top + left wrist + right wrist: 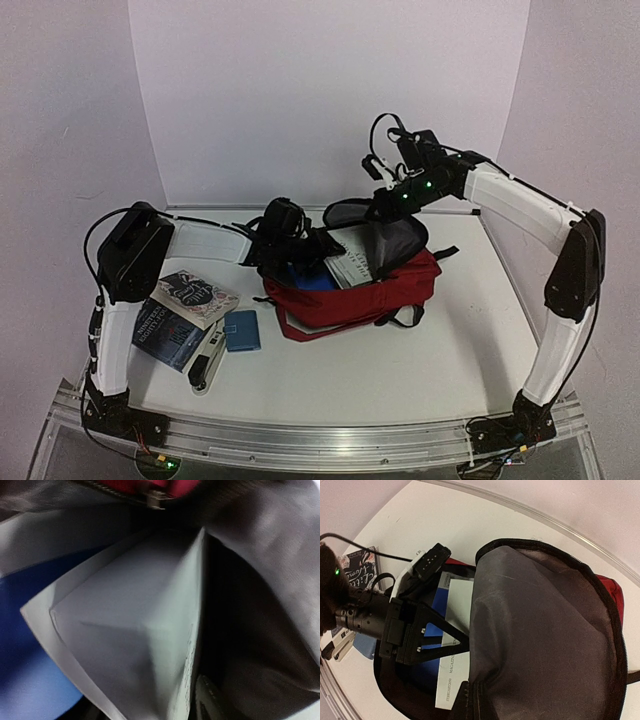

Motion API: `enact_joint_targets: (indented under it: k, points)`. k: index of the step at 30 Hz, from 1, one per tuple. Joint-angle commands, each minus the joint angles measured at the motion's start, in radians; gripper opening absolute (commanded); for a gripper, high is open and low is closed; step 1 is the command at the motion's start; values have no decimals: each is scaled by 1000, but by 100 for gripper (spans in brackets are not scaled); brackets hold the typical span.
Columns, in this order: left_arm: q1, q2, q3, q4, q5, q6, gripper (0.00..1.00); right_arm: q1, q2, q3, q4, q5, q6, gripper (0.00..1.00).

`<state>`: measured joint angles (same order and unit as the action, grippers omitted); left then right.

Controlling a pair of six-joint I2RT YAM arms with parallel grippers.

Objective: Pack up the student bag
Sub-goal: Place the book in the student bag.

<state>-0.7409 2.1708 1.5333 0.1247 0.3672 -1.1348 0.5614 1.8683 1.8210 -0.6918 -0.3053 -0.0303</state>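
The student bag [350, 295] lies open on the white table, dark red with grey lining [545, 630]. My right gripper [385, 200] is shut on the edge of the bag's flap [470, 700] and holds it up. My left gripper [315, 250] reaches into the opening. Its black fingers [445, 630] are open at a white magazine [457, 610] that stands inside the bag. The magazine [135, 630] fills the left wrist view. A blue flat item [437, 600] lies in the bag beside it. The bag's red edge and zipper [155, 497] show at the top of that view.
Left of the bag lie a patterned book [195, 297] on a dark blue book [170, 335], a small blue notebook [242, 330] and a stapler [208, 365]. A black strap [405, 318] trails from the bag's front. White walls enclose the table.
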Motion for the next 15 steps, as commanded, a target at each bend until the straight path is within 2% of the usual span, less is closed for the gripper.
enact_joint_targets:
  k: [1, 4, 10, 15]
  points:
    - [16, -110, 59, -195, -70, 135, 66, -30, -85, -32, 51, -41, -50, 0]
    - [17, -167, 63, -295, -108, 205, 75, -77, -99, -43, 41, -42, -86, 0]
    - [17, -241, 65, -420, -94, 312, 78, -178, -106, -16, -14, -49, -190, 0]
    - [23, -327, 16, -463, -127, 321, 81, -202, -79, 18, -35, -91, -185, 0]
